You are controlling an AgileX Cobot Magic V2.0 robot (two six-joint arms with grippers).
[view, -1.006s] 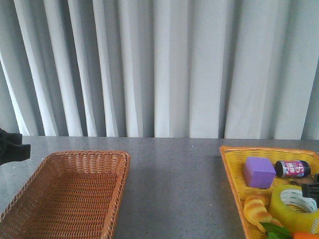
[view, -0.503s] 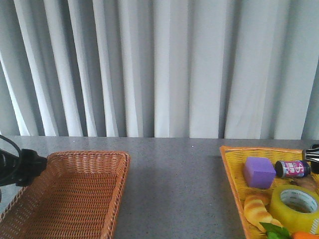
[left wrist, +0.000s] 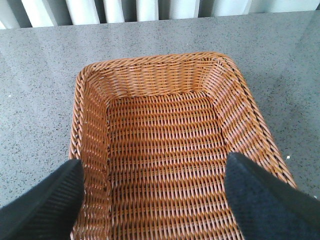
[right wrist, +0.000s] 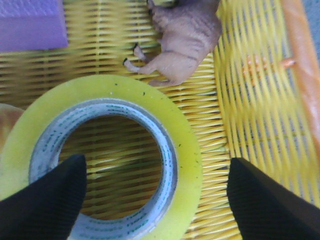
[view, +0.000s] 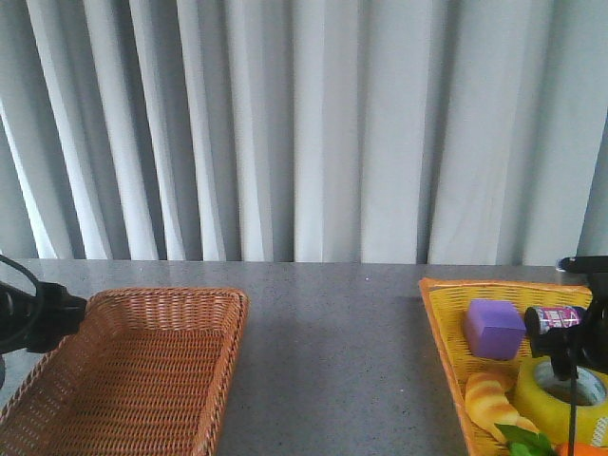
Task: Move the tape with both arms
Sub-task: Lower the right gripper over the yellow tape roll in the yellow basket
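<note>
While its two black fingers [right wrist: 45, 200] stand spread wide apart with nothing between them, the right gripper [right wrist: 155, 200] hangs directly above the tape [right wrist: 102, 157], one finger over the hollow core and the other outside the yellow wall, so the jaws straddle one side of the ring without visible contact. The tape lies flat, hole upward, on the floor of the yellow basket [right wrist: 250, 105], just beside a tan toy animal [right wrist: 182, 37] and near the purple cube [right wrist: 31, 22]; the front view also shows a small can [view: 556, 320] and a bread-like toy [view: 489, 399] sharing that basket. By its look, the roll should be rigid and moderately light; its glossy yellow outer face may be slick, while the white printed core offers a firmer, less slippery surface. Pinching one wall section between inner core and outer face seems the soundest hold, leaving the opposite wall free for the other arm to take. The left gripper [left wrist: 155, 200], likewise spread and holding nothing, hovers over the brown wicker basket [left wrist: 90, 80] at the far side of the grey table [view: 332, 323]. Compared with half a second earlier, the right arm [view: 584, 332] has come down from the basket's far edge to cover part of the tape in the front view, whereas the left arm [view: 38, 318] has scarcely moved and the tape has not shifted.
</note>
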